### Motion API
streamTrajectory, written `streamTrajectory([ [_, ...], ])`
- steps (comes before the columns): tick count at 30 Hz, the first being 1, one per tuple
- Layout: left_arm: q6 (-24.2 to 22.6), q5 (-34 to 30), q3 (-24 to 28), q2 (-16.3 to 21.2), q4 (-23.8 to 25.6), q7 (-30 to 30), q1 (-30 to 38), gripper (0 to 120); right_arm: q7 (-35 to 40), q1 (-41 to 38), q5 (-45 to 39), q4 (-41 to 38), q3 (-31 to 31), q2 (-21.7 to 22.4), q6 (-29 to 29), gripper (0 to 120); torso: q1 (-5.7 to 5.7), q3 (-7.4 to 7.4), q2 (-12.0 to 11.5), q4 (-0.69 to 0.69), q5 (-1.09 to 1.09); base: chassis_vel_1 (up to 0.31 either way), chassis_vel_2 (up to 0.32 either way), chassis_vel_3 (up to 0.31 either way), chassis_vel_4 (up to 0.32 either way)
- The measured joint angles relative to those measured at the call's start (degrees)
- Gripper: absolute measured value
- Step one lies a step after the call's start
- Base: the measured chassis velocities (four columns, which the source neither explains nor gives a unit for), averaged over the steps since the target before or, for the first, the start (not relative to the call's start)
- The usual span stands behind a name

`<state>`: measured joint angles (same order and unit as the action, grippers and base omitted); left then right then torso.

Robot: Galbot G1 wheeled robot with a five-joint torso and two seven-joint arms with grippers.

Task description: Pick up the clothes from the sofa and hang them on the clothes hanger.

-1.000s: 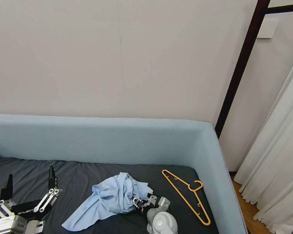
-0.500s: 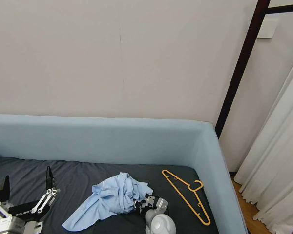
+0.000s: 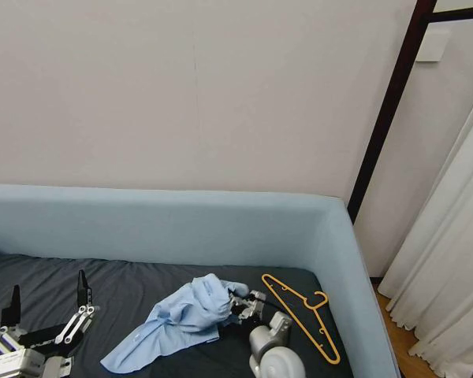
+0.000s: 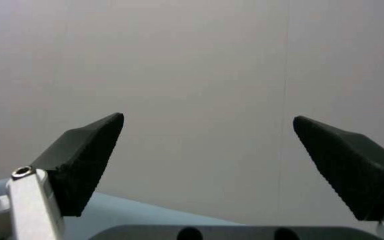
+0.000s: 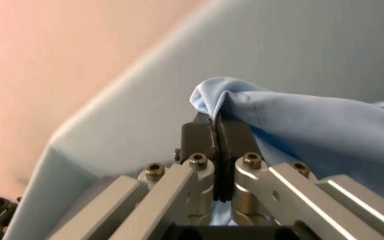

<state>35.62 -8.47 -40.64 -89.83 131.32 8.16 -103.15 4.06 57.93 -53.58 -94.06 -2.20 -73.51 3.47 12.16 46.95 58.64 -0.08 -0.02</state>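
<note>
Two tools, one garment. Your right tool is clamped on a fold of the blue shirt, which lies on the sofa just left of the orange hanger. Your left tool is parked wide open, near left. Risk: the thin pinch may slip under the cloth's weight, and trailing fabric may snag the hanger.

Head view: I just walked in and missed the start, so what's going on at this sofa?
The robot's right gripper is shut on a fold of the light blue shirt, which lies crumpled on the dark seat of the sofa. The orange hanger lies flat on the seat just beside it, bare. The left gripper is open and holds nothing, off at the left of the seat. Nothing is hung yet.
</note>
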Motion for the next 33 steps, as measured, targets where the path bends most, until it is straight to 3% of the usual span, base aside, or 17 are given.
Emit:
streamTrajectory([
  [8, -0.27, 0.21, 2.52, -0.06, -0.19, 0.08, 0.73, 100, -4.67, -5.22, -4.53, -9.72, 1.92, 12.76, 2.96, 0, 0.0, 0.0, 0.0, 0.01, 0.0, 0.0, 0.0, 0.0, 0.0],
  [12, -0.35, 0.2, 2.66, 0.06, 0.07, 0.18, 0.85, 100, -5.04, -9.94, -6.36, -11.25, 1.98, 16.68, 3.07, 0, 0.0, 0.0, 0.0, 0.0, 0.01, 0.0, 0.0, 0.0, 0.0],
  [24, -0.37, -0.8, 1.15, 1.18, 0.39, 1.31, 0.89, 100, -2.36, -25.6, -12.14, -10.5, 1.73, 20.91, 1.92, 0, 0.0, 0.01, 0.0, 0.01, 0.0, 0.0, 0.0, 0.0, 0.0],
  [33, -0.91, -1.85, 0.56, 2.13, -0.18, 1.66, 1.68, 100, -3.35, -41.57, -16.62, -6.73, -0.92, 26.94, 1.04, 0, 0.01, 0.0, 0.0, 0.0, -0.01, 0.0, 0.0, 0.0, 0.0],
])
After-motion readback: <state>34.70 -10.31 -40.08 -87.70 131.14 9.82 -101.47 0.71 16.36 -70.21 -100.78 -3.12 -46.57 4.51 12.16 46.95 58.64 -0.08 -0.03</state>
